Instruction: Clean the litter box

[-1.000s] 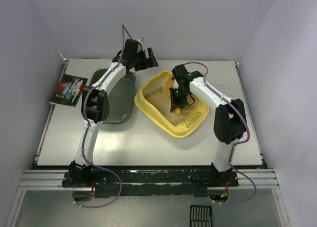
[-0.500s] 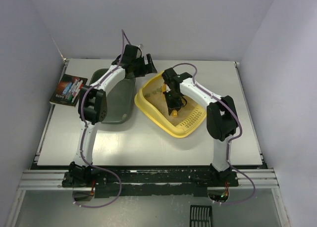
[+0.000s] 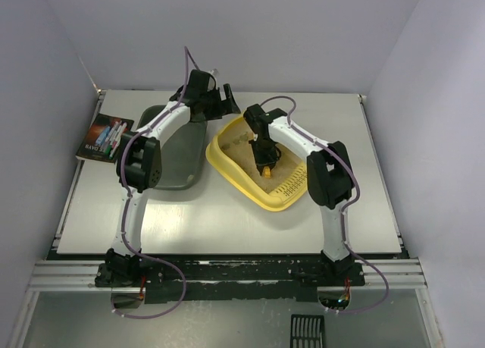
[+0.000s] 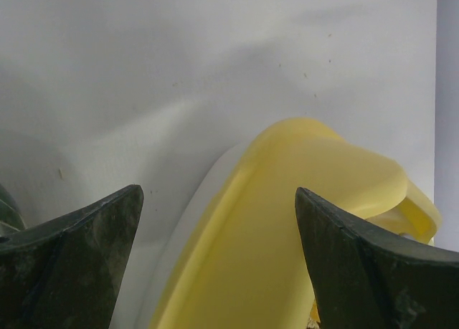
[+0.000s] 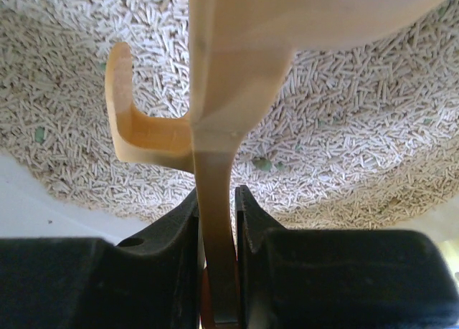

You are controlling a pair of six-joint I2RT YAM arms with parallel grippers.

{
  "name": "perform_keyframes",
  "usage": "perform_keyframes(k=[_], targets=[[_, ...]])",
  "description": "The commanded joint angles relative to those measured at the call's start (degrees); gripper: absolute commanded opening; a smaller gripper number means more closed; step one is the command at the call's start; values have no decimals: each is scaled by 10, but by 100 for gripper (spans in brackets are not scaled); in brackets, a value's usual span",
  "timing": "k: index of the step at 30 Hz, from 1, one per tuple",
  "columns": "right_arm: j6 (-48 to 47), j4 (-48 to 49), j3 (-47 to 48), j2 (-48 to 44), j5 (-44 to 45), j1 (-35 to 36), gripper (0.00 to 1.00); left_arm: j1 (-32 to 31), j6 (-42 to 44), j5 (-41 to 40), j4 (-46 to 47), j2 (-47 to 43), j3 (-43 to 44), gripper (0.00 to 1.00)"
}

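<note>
The yellow litter box (image 3: 235,181) lies at an angle in the middle of the table, with beige pellet litter (image 3: 250,147) inside and a slotted ledge (image 3: 292,183) at its near end. My right gripper (image 3: 264,157) hangs over the litter, shut on the handle of the small orange scoop (image 3: 267,169). In the right wrist view the right gripper (image 5: 216,194) clamps the scoop's handle (image 5: 215,229) above the litter (image 5: 344,114). My left gripper (image 3: 228,102) stands open at the box's far left corner. In the left wrist view the box's rim (image 4: 287,221) shows between the left gripper's (image 4: 217,191) spread fingers.
A dark grey-green tray (image 3: 170,155) lies left of the litter box, under my left arm. A box of pens (image 3: 104,137) rests at the table's left edge. A black slotted part (image 3: 307,331) lies below the near rail.
My right arm has swung left and farther into the litter box, carrying the scoop. The left gripper has stayed open by the far corner.
</note>
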Motion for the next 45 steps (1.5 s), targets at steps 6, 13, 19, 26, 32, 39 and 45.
perform_keyframes(k=[6,13,19,26,32,39,45], targets=[[7,-20,44,48,-56,-13,0,-21,-15,38,32,-56,-65,99],[2,16,37,60,-181,-42,0,-35,-28,58,38,-77,-98,99],[4,82,-10,42,-278,-55,0,-40,-34,60,39,-87,-111,99],[-8,134,-70,22,-341,-54,0,-43,-41,54,38,-94,-122,99],[18,262,-161,-27,-405,-62,0,-45,-52,56,37,-98,-125,99],[50,351,-222,-71,-406,-73,0,-44,-47,55,28,-103,-122,99],[76,405,-268,-127,-394,-92,0,-39,-37,47,18,-109,-112,99]])
